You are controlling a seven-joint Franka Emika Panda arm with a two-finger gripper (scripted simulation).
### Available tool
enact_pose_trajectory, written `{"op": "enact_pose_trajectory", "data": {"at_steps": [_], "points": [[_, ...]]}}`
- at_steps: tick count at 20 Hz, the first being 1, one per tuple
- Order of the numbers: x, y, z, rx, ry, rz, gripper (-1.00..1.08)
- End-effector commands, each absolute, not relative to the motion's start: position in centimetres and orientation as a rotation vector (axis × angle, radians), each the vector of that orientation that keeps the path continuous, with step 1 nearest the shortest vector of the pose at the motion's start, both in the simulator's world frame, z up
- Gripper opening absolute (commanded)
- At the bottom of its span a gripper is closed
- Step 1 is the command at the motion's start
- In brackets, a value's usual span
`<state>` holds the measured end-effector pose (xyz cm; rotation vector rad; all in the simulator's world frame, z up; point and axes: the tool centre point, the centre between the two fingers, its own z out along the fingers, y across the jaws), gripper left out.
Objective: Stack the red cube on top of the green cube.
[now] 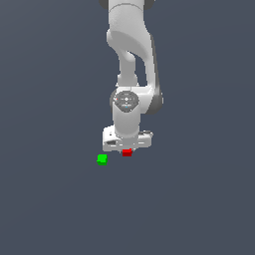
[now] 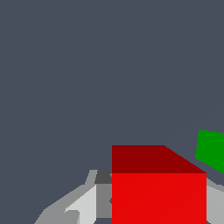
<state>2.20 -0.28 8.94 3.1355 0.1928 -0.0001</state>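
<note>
The red cube sits between the fingers of my gripper, right under the white hand. In the wrist view the red cube fills the space between the two grey fingers, which press against its sides. The gripper is shut on it. The green cube lies on the floor a short way toward the exterior view's left of the red cube and apart from it. It also shows in the wrist view, beside the red cube. I cannot tell whether the red cube is off the floor.
A plain dark grey floor surrounds both cubes. The arm's white links rise above the gripper. No other objects are in view.
</note>
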Motion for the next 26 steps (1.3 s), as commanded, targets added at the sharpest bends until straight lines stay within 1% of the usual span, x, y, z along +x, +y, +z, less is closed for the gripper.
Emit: {"op": "enact_pose_trajectory", "data": {"at_steps": [1,5,9,12,16,17,26], "points": [[2.4,-3.4,8.2,3.135,0.192,0.001,-1.00],[2.8,-7.5,7.3,3.135,0.192,0.001,-1.00],[3.1,-10.3,6.6,3.135,0.193,0.000,-1.00],[3.3,-11.6,6.3,3.135,0.193,0.000,-1.00],[3.5,-12.1,6.1,3.135,0.193,0.000,-1.00],[3.5,-12.1,6.1,3.135,0.193,0.000,1.00],[3.5,-12.1,6.1,3.135,0.193,0.000,1.00]]}}
